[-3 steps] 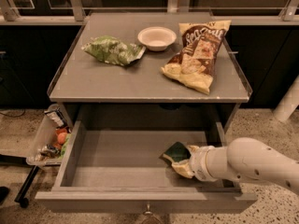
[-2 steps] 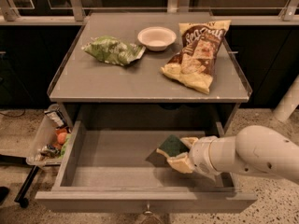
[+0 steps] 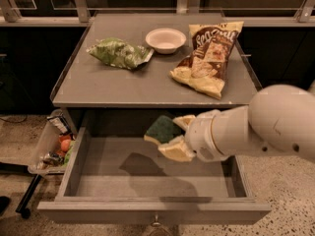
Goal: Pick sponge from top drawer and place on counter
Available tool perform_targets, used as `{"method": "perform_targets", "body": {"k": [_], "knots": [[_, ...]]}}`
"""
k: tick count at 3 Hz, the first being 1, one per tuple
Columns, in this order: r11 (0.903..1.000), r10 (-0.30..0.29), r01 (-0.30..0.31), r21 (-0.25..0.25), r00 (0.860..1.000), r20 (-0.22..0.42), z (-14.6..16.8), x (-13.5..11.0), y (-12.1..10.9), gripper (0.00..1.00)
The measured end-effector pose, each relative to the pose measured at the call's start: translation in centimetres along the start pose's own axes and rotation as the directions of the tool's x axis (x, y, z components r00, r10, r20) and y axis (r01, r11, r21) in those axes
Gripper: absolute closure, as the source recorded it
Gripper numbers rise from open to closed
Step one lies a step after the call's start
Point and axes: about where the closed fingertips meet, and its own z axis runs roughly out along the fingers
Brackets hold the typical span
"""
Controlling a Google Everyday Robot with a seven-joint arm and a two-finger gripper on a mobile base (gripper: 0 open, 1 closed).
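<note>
The sponge (image 3: 162, 129), dark green on top with pale yellow foam below, is held between the cream fingers (image 3: 178, 150) of my gripper (image 3: 172, 134). The gripper is shut on it and holds it in the air above the open top drawer (image 3: 108, 181), just below the front edge of the counter (image 3: 113, 85). My white arm reaches in from the right. The drawer's inside looks bare, with the sponge's shadow on its floor. The drawer's small knob (image 3: 156, 223) shows at the bottom edge.
On the counter lie a light green snack bag (image 3: 118, 53), a white bowl (image 3: 166, 39) and a brown chip bag (image 3: 209, 58). A clear side bin (image 3: 51, 149) with small items hangs left of the drawer. The counter's front middle is bare.
The gripper has lifted the sponge up out of the drawer and moved it left, from the drawer's right floor to just under the counter's front edge.
</note>
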Motion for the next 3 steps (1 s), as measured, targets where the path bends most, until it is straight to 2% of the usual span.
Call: {"method": "perform_targets", "body": {"k": [1,2,3], "knots": [[0.9999,-0.010,0.010,0.004,1.000,0.001,-0.4,-0.6,0.0,1.00],[0.9965,-0.064,0.063,-0.054,0.998,-0.013,-0.1,-2.7,-0.4,1.00],[0.9878,-0.068,0.054,-0.146,0.993,-0.095,1.3,-2.9,-4.5,1.00]]}}
